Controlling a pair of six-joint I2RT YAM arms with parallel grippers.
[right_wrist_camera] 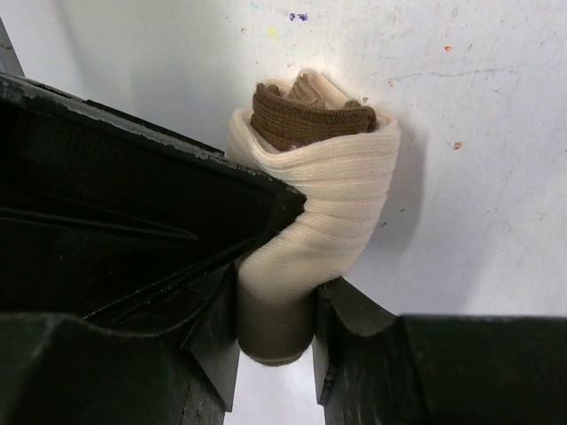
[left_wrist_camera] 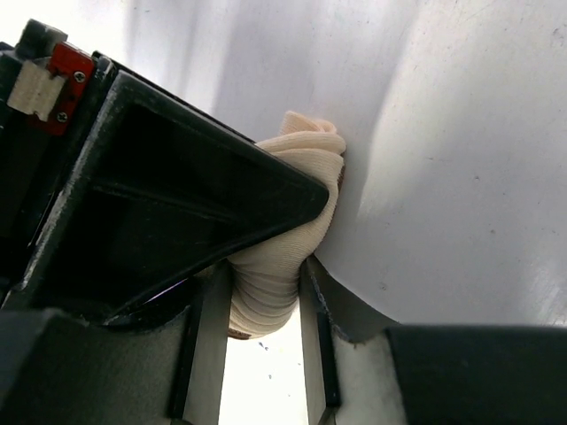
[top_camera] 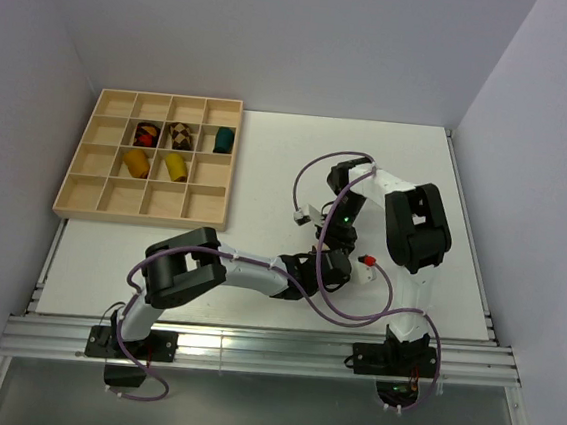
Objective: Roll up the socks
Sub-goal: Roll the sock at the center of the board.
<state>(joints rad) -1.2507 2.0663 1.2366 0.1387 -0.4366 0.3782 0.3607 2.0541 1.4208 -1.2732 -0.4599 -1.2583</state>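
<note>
In the second row of the wooden tray point(top_camera: 118, 104), a red-and-dark bundle point(top_camera: 146, 134), a brown-checkered bundle point(top_camera: 179, 136) and a teal bundle point(top_camera: 223, 139) are kept.

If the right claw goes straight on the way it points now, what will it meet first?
The right claw holds the cream sock; just beyond it is the white table, probably very near.

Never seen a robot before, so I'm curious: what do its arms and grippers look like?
Both the left arm and right arm have white links between chunky black joints, with purple cables looping alongside. The fingers are blocky and black; a red tab shows on one gripper.
</note>
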